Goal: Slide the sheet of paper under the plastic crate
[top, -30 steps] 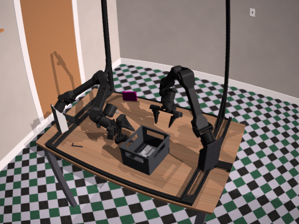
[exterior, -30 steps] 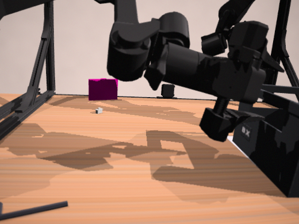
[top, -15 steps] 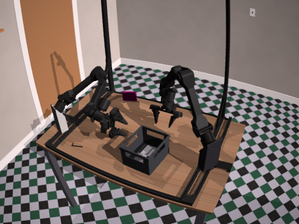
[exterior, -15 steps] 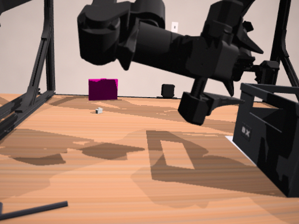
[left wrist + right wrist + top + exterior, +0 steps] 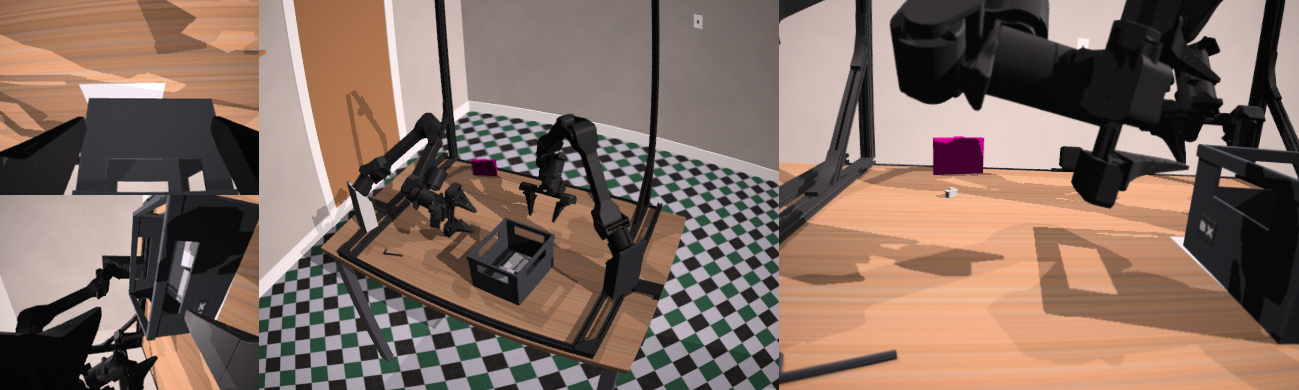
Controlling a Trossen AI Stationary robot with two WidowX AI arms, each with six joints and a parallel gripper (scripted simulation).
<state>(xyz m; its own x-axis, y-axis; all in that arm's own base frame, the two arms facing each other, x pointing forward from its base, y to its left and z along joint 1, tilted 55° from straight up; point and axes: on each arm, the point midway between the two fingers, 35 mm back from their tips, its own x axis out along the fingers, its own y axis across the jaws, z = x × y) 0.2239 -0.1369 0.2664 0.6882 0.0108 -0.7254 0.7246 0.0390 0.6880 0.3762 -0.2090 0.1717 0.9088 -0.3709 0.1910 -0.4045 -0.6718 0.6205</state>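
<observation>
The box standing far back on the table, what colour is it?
Bright magenta, best seen in the exterior view.

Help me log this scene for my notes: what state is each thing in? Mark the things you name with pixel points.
crate [image 5: 496, 285] [image 5: 1259, 280] [image 5: 148, 126] [image 5: 210, 234]: upright, level
sheet [image 5: 1177, 241] [image 5: 123, 90] [image 5: 223, 305]: flat, partly hidden by crate
magenta block [image 5: 484, 167] [image 5: 958, 159]: upright
thin black bent rod [image 5: 394, 254] [image 5: 844, 365]: lying down
left fingers [image 5: 542, 218] [image 5: 1208, 152]: open
right fingers [image 5: 474, 220] [image 5: 1203, 123]: open
</observation>
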